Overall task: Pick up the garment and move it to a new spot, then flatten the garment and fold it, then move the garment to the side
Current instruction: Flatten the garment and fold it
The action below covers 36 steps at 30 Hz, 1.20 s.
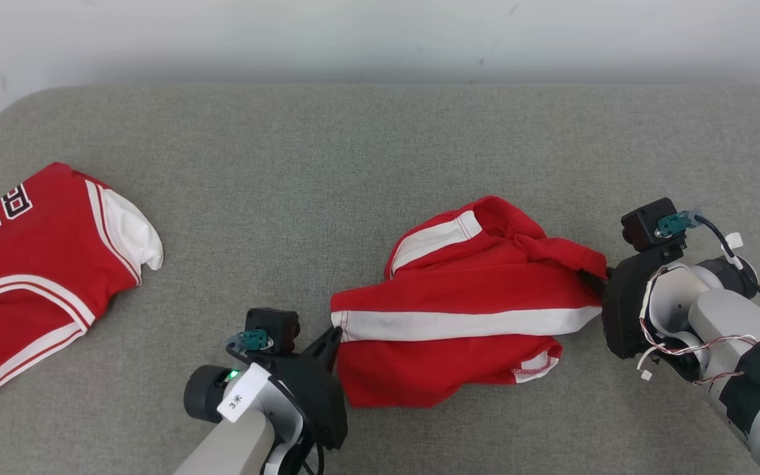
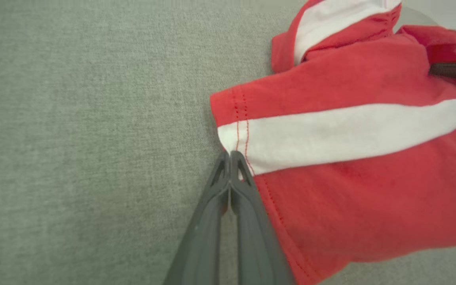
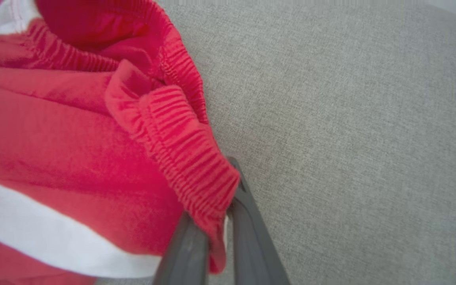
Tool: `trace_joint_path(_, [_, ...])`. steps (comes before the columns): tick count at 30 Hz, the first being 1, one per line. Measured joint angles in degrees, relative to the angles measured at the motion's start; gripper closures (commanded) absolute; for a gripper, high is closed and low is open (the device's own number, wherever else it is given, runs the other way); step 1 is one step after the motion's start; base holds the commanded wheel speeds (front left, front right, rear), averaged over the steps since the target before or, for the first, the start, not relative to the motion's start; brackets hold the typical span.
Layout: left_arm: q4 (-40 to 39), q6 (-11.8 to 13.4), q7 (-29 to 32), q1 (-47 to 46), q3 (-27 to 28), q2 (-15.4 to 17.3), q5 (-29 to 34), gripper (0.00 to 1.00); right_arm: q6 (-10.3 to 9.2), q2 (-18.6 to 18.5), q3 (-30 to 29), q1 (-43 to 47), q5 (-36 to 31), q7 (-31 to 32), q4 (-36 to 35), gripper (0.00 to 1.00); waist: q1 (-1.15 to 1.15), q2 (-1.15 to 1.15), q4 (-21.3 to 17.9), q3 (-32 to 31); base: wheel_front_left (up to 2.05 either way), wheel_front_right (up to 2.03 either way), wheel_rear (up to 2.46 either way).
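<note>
The garment (image 1: 459, 310) is a pair of red shorts with a white side stripe, lying crumpled on the grey padded surface (image 1: 353, 152). My left gripper (image 1: 334, 336) is at its left hem. In the left wrist view its fingers (image 2: 230, 155) are pressed together, their tips pinching the hem edge of the white stripe (image 2: 350, 130). My right gripper (image 1: 603, 278) is at the garment's right end. In the right wrist view it (image 3: 230, 170) is shut on the ribbed red waistband (image 3: 196, 166), which hangs between the two fingers. One dark right finger (image 2: 453, 73) pokes into the fabric in the left wrist view.
A red jersey (image 1: 30, 277) with white trim and lettering lies at the surface's left edge. Bare grey surface stretches behind and between the two garments. A pale wall (image 1: 380, 33) runs along the back.
</note>
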Motion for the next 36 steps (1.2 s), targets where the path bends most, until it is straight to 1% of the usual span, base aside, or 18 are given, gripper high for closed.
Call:
trace_joint_path(2, [-0.07,0.04,-0.76,-0.01,0.22,0.00,-0.25,1.00,0.00,0.03,-0.03,-0.08,0.80,-1.02,-0.09,1.00,0.00,0.00,-0.10,-0.37,0.00,0.00,0.00])
trace_joint_path(6, [-1.78,1.24,-3.48,-0.19,1.76,0.22,0.10,1.00,0.01,0.14,-2.15,-1.79,2.85,-4.21,-0.15,1.00,0.00,0.00,-0.38,-1.28,0.00,0.00,0.00])
trace_joint_path(10, [-5.63,2.04,-6.51,-0.58,4.02,3.56,0.53,1.00,0.01,0.25,-5.10,-2.99,6.27,-6.80,-0.37,1.00,0.00,0.00,-0.65,-2.69,0.00,0.00,0.00])
trace_joint_path(14, [-10.81,2.02,-7.88,-0.48,5.45,6.78,0.55,1.00,0.10,-0.01,-5.88,-2.66,10.02,-5.89,-2.11,1.00,-0.01,0.00,-0.88,-4.27,0.00,0.00,0.00])
trace_joint_path(15, [-12.37,1.54,-7.86,-0.25,5.61,7.35,0.26,1.00,0.10,-0.32,-5.55,-2.03,10.98,-4.81,-3.52,1.00,-0.01,0.00,-0.95,-4.61,0.00,0.00,0.00])
trace_joint_path(16, [-13.96,-0.07,-7.68,0.09,5.78,7.86,-0.75,1.00,0.10,-0.59,-5.08,-1.37,12.05,-3.53,-4.55,1.00,-0.01,-0.01,-1.04,-4.87,0.00,0.00,0.00])
trace_joint_path(17, [-13.96,-0.07,-7.68,0.09,5.78,7.86,-0.75,1.00,0.10,-0.59,-5.08,-1.37,12.05,-3.53,-4.55,1.00,-0.01,-0.01,-1.04,-4.87,0.00,0.00,0.00])
trace_joint_path(18, [-16.90,-2.70,-6.50,0.59,5.89,8.33,-3.60,1.00,0.10,-1.40,-3.68,-0.37,13.55,-0.76,-6.66,1.00,-0.01,-0.01,-1.35,-5.06,0.00,0.00,0.00])
trace_joint_path(20, [-17.78,-3.12,-5.56,0.69,5.42,8.69,-3.60,1.00,0.10,-1.69,-3.26,-0.31,14.11,0.75,-7.49,1.00,-0.01,0.00,-1.53,-5.01,0.00,0.00,0.00])
trace_joint_path(22, [-18.41,-5.16,-2.71,0.65,4.61,9.53,-3.86,1.00,0.10,-2.47,-1.66,-0.61,15.05,4.95,-8.55,1.00,-0.01,-0.01,-1.79,-4.68,0.00,0.00,0.00])
trace_joint_path(24, [-18.22,-7.54,0.98,0.05,4.10,10.43,-6.32,1.00,0.10,-2.61,0.01,-1.34,15.56,9.47,-9.20,1.00,-0.01,-0.01,-2.05,-4.05,0.00,0.00,0.00])
trace_joint_path(28, [-16.48,-8.04,7.77,-6.38,4.82,11.35,-9.33,1.00,0.09,-1.34,0.29,-7.16,16.36,16.21,-7.19,1.00,-0.01,0.00,-2.67,-2.03,0.00,0.00,0.00])
trace_joint_path(29, [-15.82,-8.03,8.96,-9.18,6.05,11.38,-10.42,1.00,-0.24,-0.70,-0.52,-10.01,16.37,17.07,-6.25,1.00,0.00,0.00,-2.85,-1.42,0.00,0.00,0.00])
trace_joint_path(30, [-14.68,-7.45,10.95,-19.85,9.36,11.60,-10.58,1.00,-3.08,1.41,-5.06,-20.82,16.38,16.73,-4.20,1.00,0.01,0.00,-3.47,0.61,0.00,0.00,0.00])
trace_joint_path(32, [-14.64,-5.97,10.74,-27.69,11.47,11.94,-8.49,1.00,-5.90,2.57,-9.55,-28.69,16.10,12.07,-3.56,1.00,0.01,0.00,-3.90,2.08,0.00,0.00,0.00])
trace_joint_path(33, [-15.01,-4.52,9.37,-31.69,12.70,12.22,-6.28,1.00,-7.48,2.82,-12.30,-32.42,15.60,8.35,-3.61,1.00,0.01,0.00,-4.11,2.84,0.00,0.00,0.00])
trace_joint_path(35, [-18.18,-2.20,6.32,-37.72,14.96,12.72,-2.88,1.00,-8.68,2.65,-16.52,-37.80,15.22,2.59,-4.30,1.00,0.01,0.00,-4.50,4.36,0.00,0.00,0.00])
trace_joint_path(36, [-19.83,-1.22,3.98,-39.37,16.24,12.49,-2.25,1.00,-8.59,2.77,-17.68,-39.15,15.29,0.12,-4.23,1.00,0.00,-0.01,-4.69,5.14,0.00,0.00,0.00])
